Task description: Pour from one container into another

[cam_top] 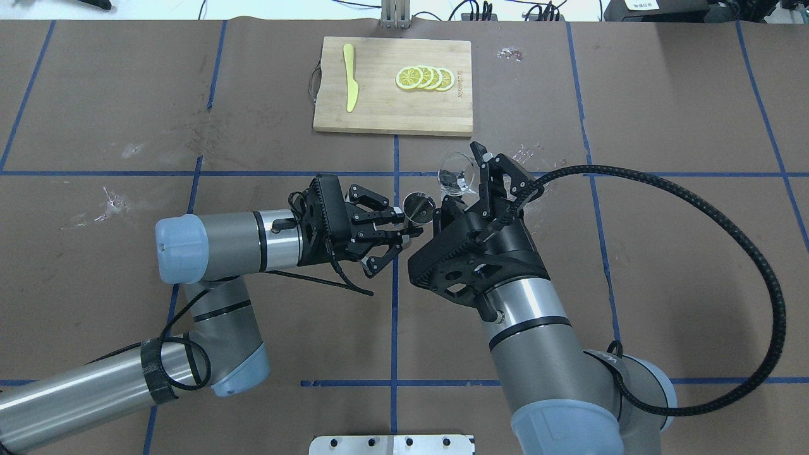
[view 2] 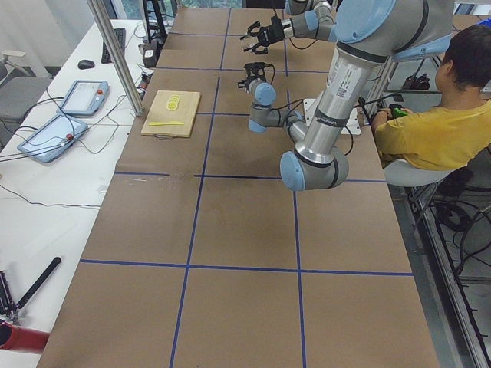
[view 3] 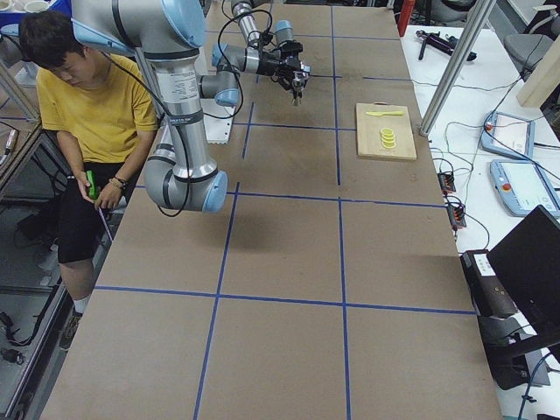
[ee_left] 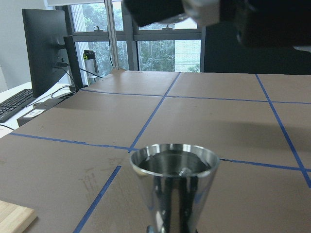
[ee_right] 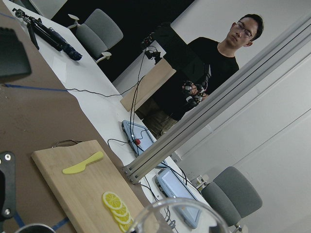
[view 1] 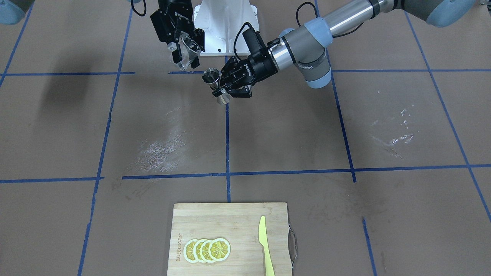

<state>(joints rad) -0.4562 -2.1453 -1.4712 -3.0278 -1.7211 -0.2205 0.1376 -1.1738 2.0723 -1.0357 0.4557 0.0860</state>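
Note:
My left gripper point(cam_top: 411, 225) is shut on the narrow waist of the silver metal jigger point(cam_top: 418, 207), which it holds upright above the table near the centre line. The jigger's open top cone point(ee_left: 175, 177) shows at the bottom of the left wrist view. My right gripper point(cam_top: 466, 182) is shut on the small clear measuring cup point(cam_top: 457, 172), which is tilted. In the front view the clear cup point(view 1: 188, 49) hangs higher than the jigger point(view 1: 213, 78) and to its left, apart from it. Its rim point(ee_right: 175, 216) shows at the bottom of the right wrist view.
A wooden cutting board point(cam_top: 392, 120) lies at the table's far side with lemon slices point(cam_top: 425, 78) and a yellow knife point(cam_top: 349, 85) on it. A seated person point(view 2: 430, 123) is beside the robot base. Tablets and cables lie past the table's far edge.

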